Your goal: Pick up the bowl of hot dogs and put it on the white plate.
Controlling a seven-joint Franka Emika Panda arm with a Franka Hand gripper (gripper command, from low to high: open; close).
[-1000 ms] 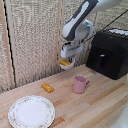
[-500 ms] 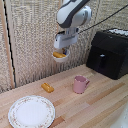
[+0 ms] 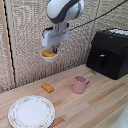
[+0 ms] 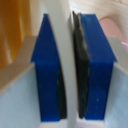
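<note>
The hot dog bowl (image 3: pixel 49 54), small and whitish, hangs high in the air above the table with the yellow-orange hot dogs (image 3: pixel 47 53) showing inside it. My gripper (image 3: pixel 54 48) is shut on the bowl's rim under the white arm. In the wrist view the blue fingers (image 4: pixel 49 70) clamp a thin whitish wall, the hot dog bowl rim (image 4: pixel 66 60), between them. The white plate (image 3: pixel 31 111) with a floral rim lies on the table at the exterior view's lower left, well below the bowl and further toward the view's left.
A loose orange food piece (image 3: pixel 47 88) lies on the wooden table (image 3: pixel 95 110) below the bowl. A pink mug (image 3: pixel 79 84) stands to its right. A black appliance (image 3: pixel 110 52) sits at the exterior view's right. A woven screen forms the backdrop.
The arm has carried the bowl toward the exterior view's left, staying high above the table. The gripper stays shut on the bowl.
</note>
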